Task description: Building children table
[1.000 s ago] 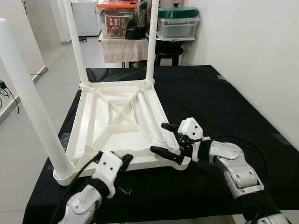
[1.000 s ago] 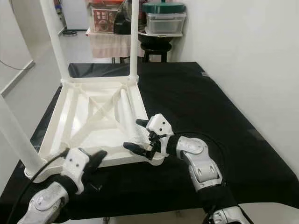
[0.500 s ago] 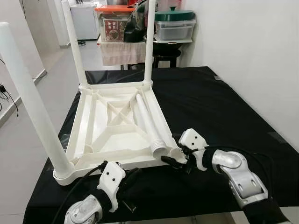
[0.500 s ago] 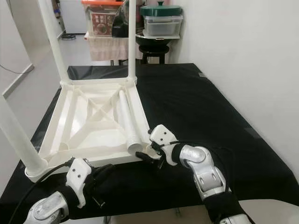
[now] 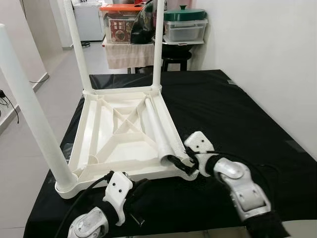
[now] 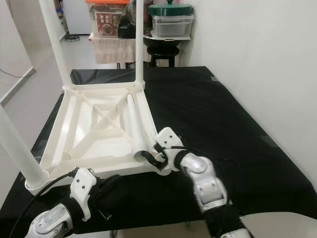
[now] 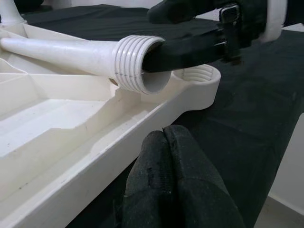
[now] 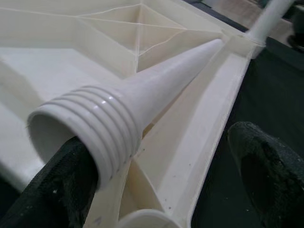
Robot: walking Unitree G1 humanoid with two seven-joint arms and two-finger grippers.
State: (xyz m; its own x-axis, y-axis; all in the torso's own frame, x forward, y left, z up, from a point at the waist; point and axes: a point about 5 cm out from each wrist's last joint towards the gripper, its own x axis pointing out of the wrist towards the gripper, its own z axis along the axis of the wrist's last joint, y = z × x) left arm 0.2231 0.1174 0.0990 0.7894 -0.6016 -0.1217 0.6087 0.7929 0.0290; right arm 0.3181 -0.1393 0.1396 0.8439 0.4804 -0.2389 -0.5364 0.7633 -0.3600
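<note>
Three legs standing: the white children's table (image 5: 119, 134) lies upside down on the black tabletop (image 5: 237, 109), so its leg sockets face up; three legs already stand screwed in at the two far corners and the near left corner.
Fourth leg: the loose leg (image 5: 157, 134) lies along the right inner side of the upturned frame, threaded end toward the robot, next to the corner it belongs in.
Empty socket: the threaded socket (image 7: 199, 76) at the near right corner is open and waiting, just beside the leg's threaded end.
Right gripper: the right gripper (image 5: 182, 163) is at that threaded end with its fingers spread; one finger (image 8: 52, 185) reaches into the hollow mouth of the leg while the other stays apart outside it. I judge this a hook-and-pinch hold on the tube wall, chosen because the round leg is hard to pinch from the side.
Left gripper: the left gripper (image 5: 136, 187) rests low at the near edge of the frame, fingers pressed together on nothing, probably parked close to steady the frame.
Step in hand: getting hold of the last leg, so it can be stood upright and turned into the socket.
Risk: smooth plastic may slip or roll off the finger when lifted.
</note>
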